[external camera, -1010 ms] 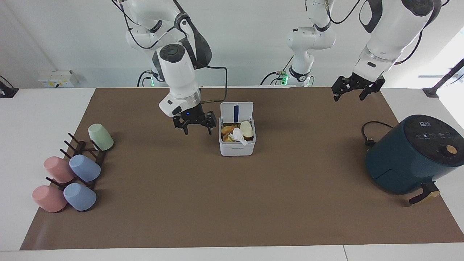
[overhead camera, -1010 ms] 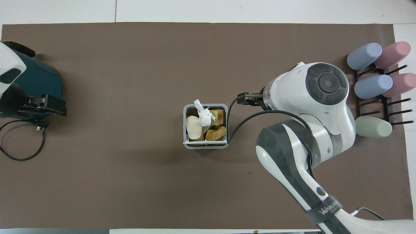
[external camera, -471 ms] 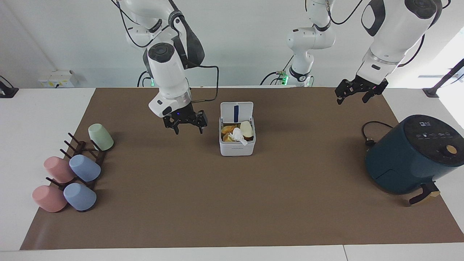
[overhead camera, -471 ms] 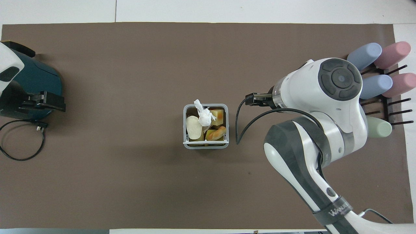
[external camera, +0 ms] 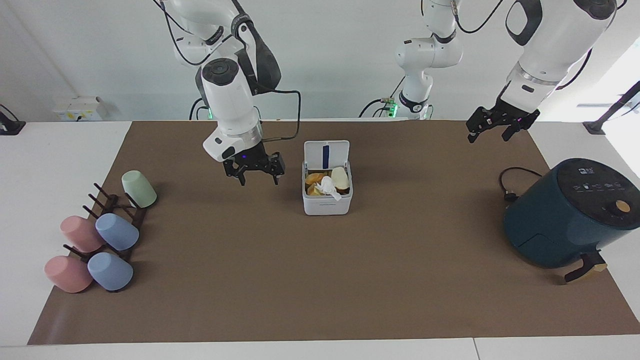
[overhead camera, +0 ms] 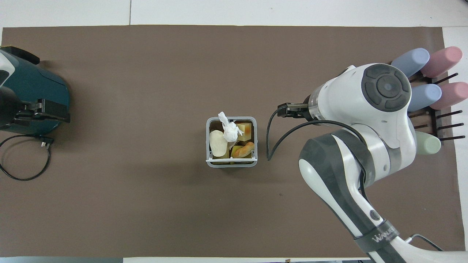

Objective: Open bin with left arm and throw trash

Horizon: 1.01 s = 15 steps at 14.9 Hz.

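Three arms are showing in the facing view. The right gripper [external camera: 254, 172] is hanging empty over the mat beside the bin [external camera: 327, 200], toward the right arm's end of the desk, its jaws standing apart. The left gripper [external camera: 500, 126] is hovering over the air fryer's [external camera: 570, 215] end of the mat, jaws also apart and holding nothing. The bin is sitting mid-desk with its lid [external camera: 326, 154] standing upright on the side nearest the robots, so the mouth is facing straight up. Inside, the trash [external camera: 327, 184] is lying piled: a cream piece, orange-yellow chunks and a crumpled tissue.

From overhead, the bin [overhead camera: 231, 162] is reading as square, with no long axis. The tissue [overhead camera: 229, 130] is poking over the rim farthest from the robots. It is probably light and soft, needing only a gentle pinch on its crumpled body. The bin looks light and smooth, likely to slide if pushed. The right gripper is showing at the tip of its own arm here.
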### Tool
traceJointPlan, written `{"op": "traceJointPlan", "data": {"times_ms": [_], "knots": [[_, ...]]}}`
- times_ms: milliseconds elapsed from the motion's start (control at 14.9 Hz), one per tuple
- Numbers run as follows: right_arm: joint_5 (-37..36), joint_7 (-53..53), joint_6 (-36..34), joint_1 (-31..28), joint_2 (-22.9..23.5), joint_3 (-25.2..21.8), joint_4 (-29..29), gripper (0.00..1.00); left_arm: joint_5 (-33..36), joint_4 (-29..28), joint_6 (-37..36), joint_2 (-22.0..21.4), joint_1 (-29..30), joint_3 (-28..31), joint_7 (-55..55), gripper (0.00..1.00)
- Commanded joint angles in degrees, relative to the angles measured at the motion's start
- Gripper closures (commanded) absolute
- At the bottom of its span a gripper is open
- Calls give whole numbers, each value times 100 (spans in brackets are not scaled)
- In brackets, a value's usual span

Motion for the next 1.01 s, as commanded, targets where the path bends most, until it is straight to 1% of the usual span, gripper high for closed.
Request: {"op": "traceJointPlan", "data": {"times_ms": [0,135,202,337,471,606,673,740,942], "knots": [[-81,-105,-207,-193,-65,34,150,0,-45,123,-127,64,-21,38,71,0],[-81,-272,-505,-264,-91,-19,334,0,201,115,-118,56,-39,20,149,0],[-81,-508,-611,-177,-126,-306,439,0,201,106,-118,47,-39,20,193,0],[-81,-1061,-656,-10,-336,-895,440,0,201,106,-101,47,-48,20,194,0],[-72,-1449,-848,52,-556,-1327,458,0,201,106,-74,55,-4,20,220,0],[-72,-1774,-1277,245,-750,-1871,571,0,201,115,-83,55,-13,20,220,0],[-72,-1958,-1567,289,-777,-2074,737,0,193,106,-74,47,-4,12,220,0],[-72,-2126,-1866,290,-777,-2215,931,0,193,88,-74,47,-13,12,220,0],[-99,-2277,-2561,298,-856,-2488,1160,0,193,97,-74,47,-22,20,211,0]]}}
